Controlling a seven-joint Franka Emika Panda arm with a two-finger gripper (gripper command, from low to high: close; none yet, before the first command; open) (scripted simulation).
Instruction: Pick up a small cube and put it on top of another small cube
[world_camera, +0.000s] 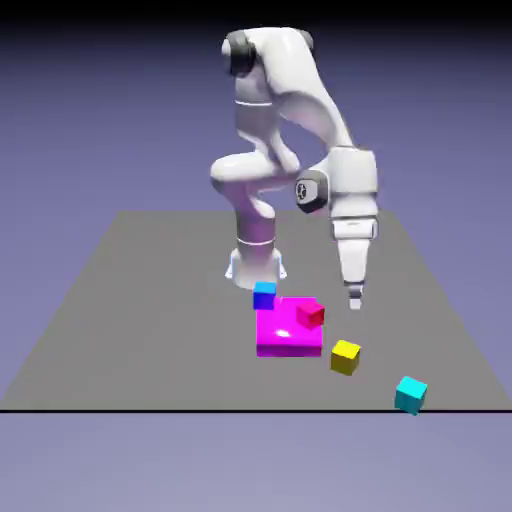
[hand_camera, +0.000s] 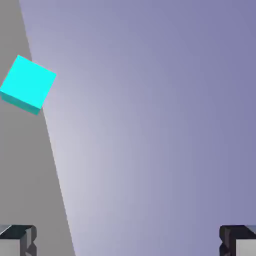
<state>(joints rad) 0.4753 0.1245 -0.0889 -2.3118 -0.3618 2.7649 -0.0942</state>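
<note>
From outside, the arm hangs above the desk (world_camera: 120, 300) with fingers (world_camera: 355, 298) spread wide and empty, the cyan cube (world_camera: 410, 394) near the front edge, in front of the yellow cube (world_camera: 345, 356), while the hand camera catches the cyan cube (hand_camera: 27, 83) off-centre, suggesting the approach isn't lined up.

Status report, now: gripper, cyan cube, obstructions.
Gripper open, empty, above table. Cyan cube at table's near edge, untouched. Yellow cube clear on top. Nothing in the way.
</note>
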